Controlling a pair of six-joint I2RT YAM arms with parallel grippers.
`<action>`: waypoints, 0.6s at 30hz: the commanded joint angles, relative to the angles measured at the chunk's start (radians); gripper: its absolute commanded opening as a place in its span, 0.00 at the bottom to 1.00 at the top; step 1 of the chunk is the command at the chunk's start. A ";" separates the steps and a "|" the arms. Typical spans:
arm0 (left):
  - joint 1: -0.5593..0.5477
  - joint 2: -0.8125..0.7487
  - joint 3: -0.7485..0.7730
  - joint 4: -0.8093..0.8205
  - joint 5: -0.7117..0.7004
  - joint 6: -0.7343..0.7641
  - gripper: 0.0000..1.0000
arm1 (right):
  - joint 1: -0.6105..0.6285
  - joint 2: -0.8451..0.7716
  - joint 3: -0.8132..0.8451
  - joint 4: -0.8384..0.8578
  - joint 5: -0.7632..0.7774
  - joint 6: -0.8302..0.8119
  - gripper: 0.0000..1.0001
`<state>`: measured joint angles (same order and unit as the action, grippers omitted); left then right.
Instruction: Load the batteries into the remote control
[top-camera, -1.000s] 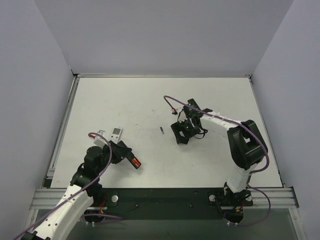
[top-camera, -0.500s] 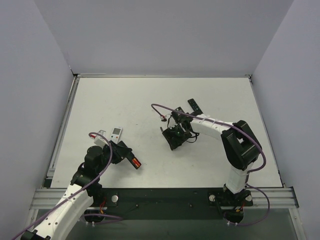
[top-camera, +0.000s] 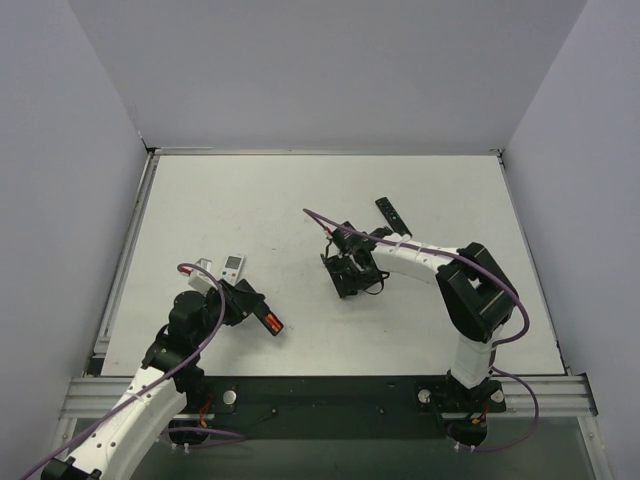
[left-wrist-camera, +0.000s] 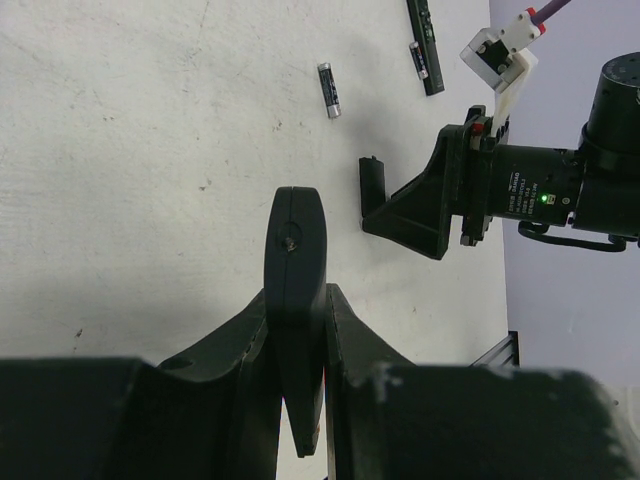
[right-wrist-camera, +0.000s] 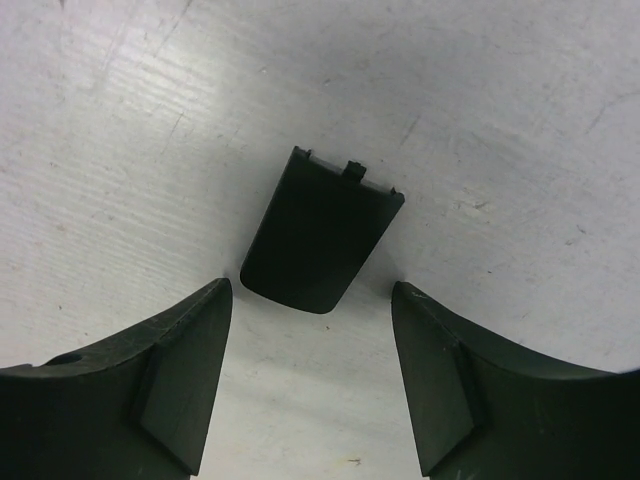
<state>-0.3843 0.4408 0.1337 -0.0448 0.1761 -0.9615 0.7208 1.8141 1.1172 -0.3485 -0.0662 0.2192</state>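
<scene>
Grey and slim, one battery (left-wrist-camera: 329, 90) lies loose on the table (left-wrist-camera: 150, 150), its long axis running roughly away from the left wrist. It sits near the right gripper (top-camera: 338, 276) but outside the fingers' span. Those fingers stand apart and empty, straddling a black battery cover (right-wrist-camera: 320, 235) that lies flat. Well apart, the left gripper (left-wrist-camera: 297, 315) is clamped tight on the remote control (left-wrist-camera: 295, 250), so the right arm is the nearer.

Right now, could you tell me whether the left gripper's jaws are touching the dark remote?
Touching. The left wrist view shows the left gripper shut on the dark remote, both jaws pressed against its sides.
</scene>
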 joint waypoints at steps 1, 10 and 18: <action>0.002 0.006 0.030 0.077 0.008 -0.005 0.00 | 0.011 0.024 0.016 -0.024 0.049 0.178 0.61; 0.002 0.018 0.027 0.094 0.010 -0.009 0.00 | 0.043 0.057 0.012 -0.004 0.118 0.269 0.61; 0.002 0.036 0.023 0.118 0.014 -0.016 0.00 | 0.046 0.082 0.000 0.013 0.183 0.284 0.54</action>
<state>-0.3843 0.4740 0.1337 -0.0109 0.1768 -0.9661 0.7612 1.8385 1.1358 -0.3260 0.0570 0.4725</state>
